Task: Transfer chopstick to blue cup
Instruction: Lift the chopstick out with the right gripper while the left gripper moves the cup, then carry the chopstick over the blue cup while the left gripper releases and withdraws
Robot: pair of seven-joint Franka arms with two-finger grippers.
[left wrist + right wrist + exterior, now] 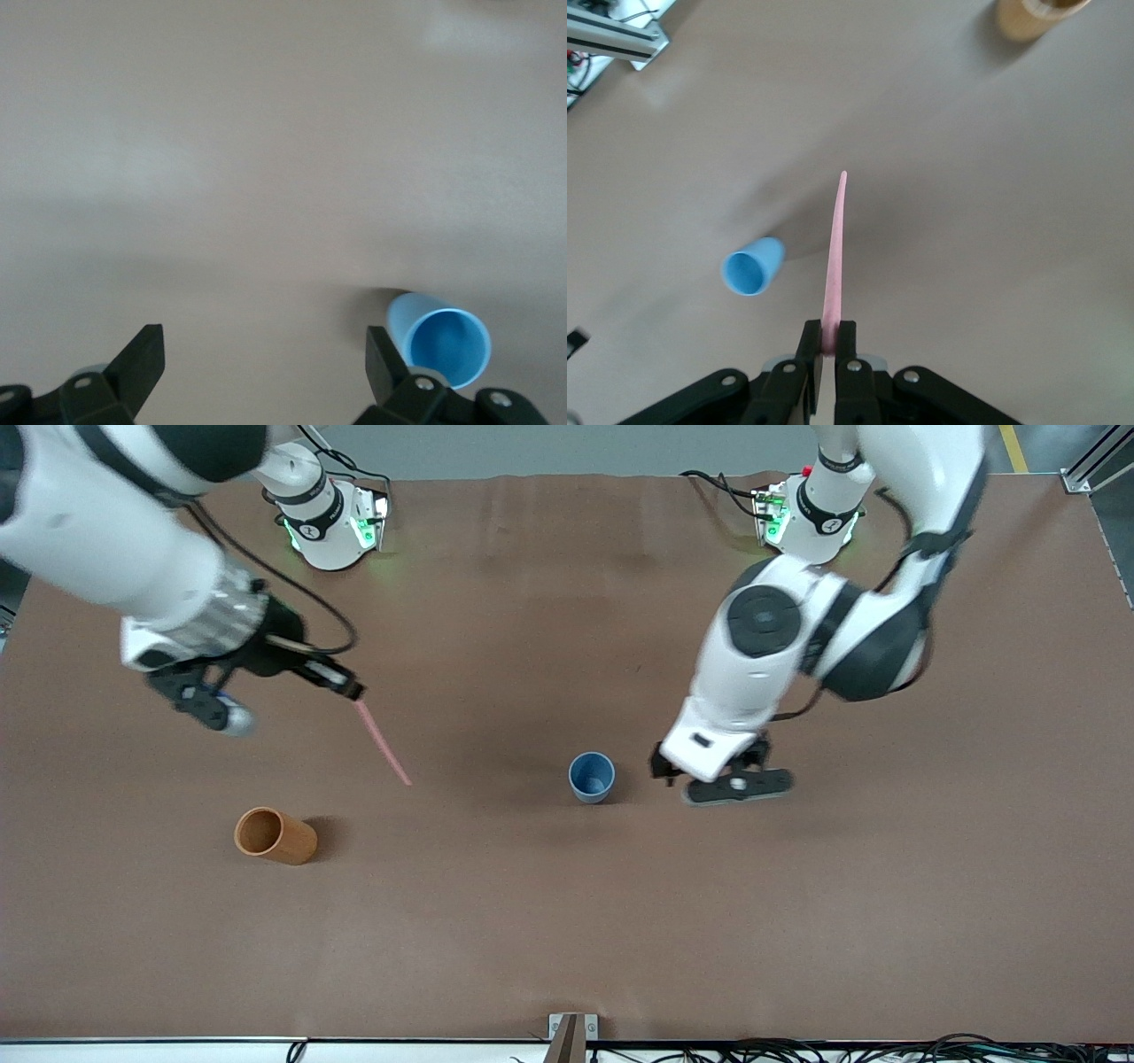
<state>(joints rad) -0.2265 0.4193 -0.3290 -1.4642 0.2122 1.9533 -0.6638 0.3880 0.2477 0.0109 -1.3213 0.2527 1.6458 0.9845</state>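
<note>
My right gripper is shut on one end of the pale-pink chopstick and holds it in the air, slanting down over the table toward the right arm's end; it also shows in the right wrist view, pinched by my right gripper. The blue cup stands upright mid-table, also in the right wrist view and the left wrist view. My left gripper is open and empty just beside the blue cup, toward the left arm's end; its fingers stand wide apart.
An orange-brown cup stands upright nearer the front camera than the chopstick, toward the right arm's end; it shows in the right wrist view too. Cables run along the table's front edge.
</note>
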